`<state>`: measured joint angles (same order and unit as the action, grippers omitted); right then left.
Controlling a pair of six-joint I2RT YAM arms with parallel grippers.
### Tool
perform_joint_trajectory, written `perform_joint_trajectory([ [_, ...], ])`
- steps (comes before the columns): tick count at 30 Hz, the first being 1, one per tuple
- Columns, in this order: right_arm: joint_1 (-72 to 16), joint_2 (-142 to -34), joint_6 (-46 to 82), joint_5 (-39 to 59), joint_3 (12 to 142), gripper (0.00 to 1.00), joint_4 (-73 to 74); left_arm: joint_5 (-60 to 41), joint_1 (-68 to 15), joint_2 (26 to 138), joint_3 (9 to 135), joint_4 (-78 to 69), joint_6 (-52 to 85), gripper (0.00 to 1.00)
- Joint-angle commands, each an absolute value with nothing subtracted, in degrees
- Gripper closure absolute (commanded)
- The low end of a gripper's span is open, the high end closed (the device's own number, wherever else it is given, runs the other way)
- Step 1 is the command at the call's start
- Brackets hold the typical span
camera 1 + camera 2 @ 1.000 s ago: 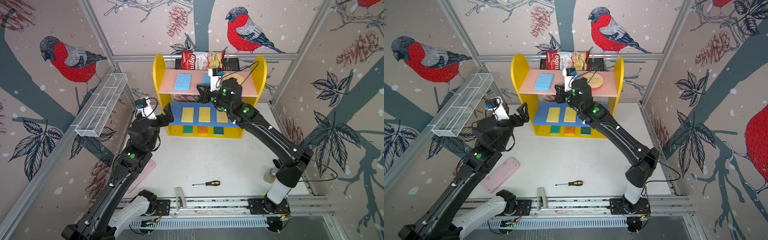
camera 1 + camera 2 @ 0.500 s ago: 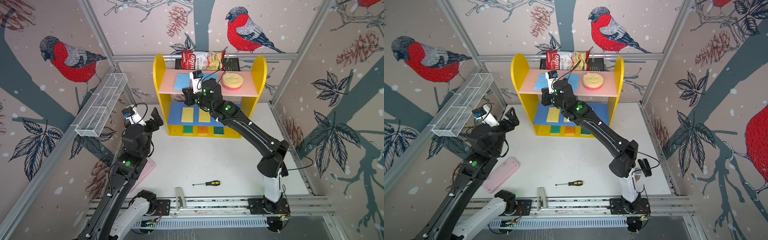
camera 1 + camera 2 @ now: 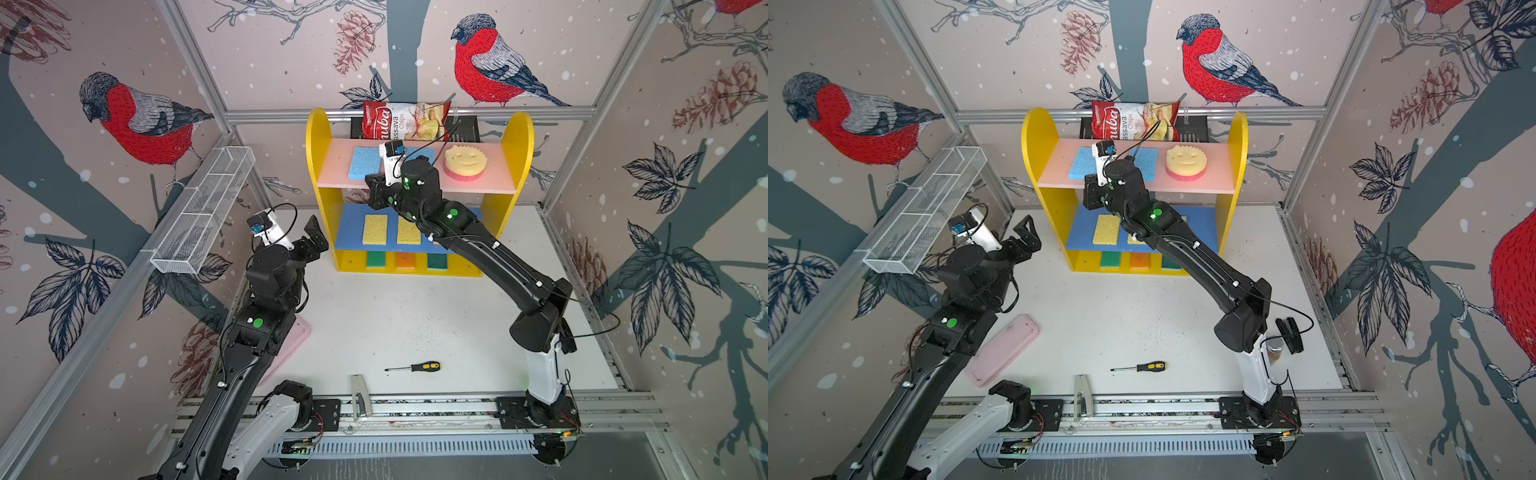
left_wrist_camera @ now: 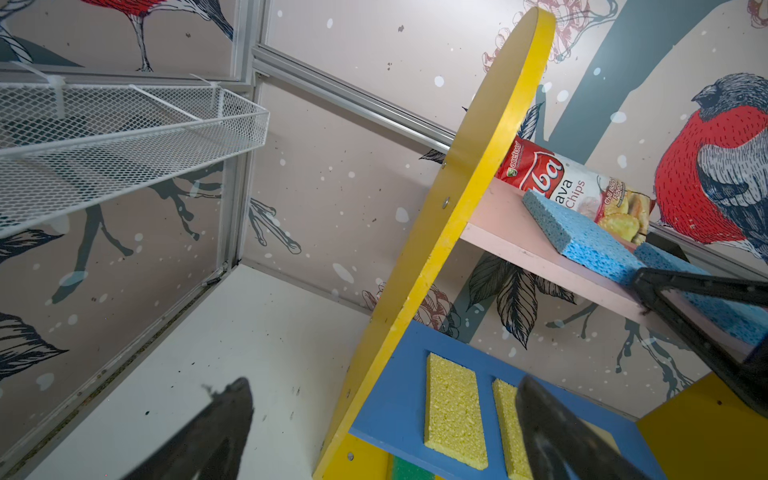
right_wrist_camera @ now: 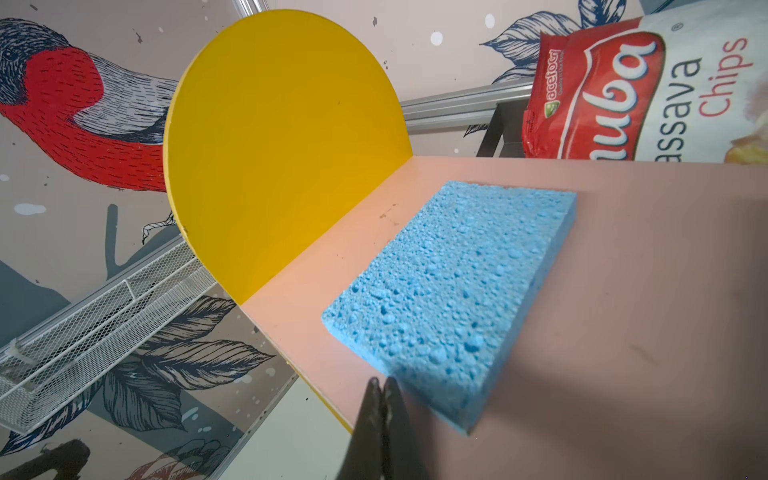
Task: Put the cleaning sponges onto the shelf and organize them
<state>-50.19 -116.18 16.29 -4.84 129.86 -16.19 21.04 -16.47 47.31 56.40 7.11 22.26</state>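
Moved: right fingers (image 5: 370,424) swung left along the pink board (image 5: 623,270) of the shelf (image 3: 314,166).
Right fingers: clenched, empty.
Blue sponge (image 5: 453,291): board's left end, front edge just beside their tips.
Left fingers (image 4: 224,424): spread, empty.

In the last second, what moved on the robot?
The right gripper, shut and empty, swung left along the pink board from the right blue sponge to the left blue sponge. The left gripper, open, backed slightly away from the shelf. Every sponge stayed put.

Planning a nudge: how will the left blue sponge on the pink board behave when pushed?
The blue sponge looks porous, so probably light and squashy. Lying flat on the pink board, it should slide rather than roll.
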Motion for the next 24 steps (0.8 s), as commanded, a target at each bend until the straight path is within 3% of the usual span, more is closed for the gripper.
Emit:
perform_joint_trajectory([
  [1, -49.76, -116.88, 16.47, -5.11, 130.59, 1.0, -16.0, 20.57, -16.17, 47.37, 56.38, 5.93, 22.68, 0.03],
  [16, -49.73, -113.0, 16.66, -3.82, 127.96, 1.0, -17.03, 20.07, -15.82, 47.47, 56.77, 6.42, 22.87, 0.03],
  [21, -49.88, -99.86, 15.78, -4.71, 110.81, 0.92, -9.38, 20.5, -15.82, 47.22, 56.78, 6.75, 22.75, 0.03],
  [24, -49.66, -88.17, 14.66, -12.28, 94.84, 0.83, -1.9, 20.55, -15.78, 46.68, 56.65, 6.79, 23.09, 0.03],
])
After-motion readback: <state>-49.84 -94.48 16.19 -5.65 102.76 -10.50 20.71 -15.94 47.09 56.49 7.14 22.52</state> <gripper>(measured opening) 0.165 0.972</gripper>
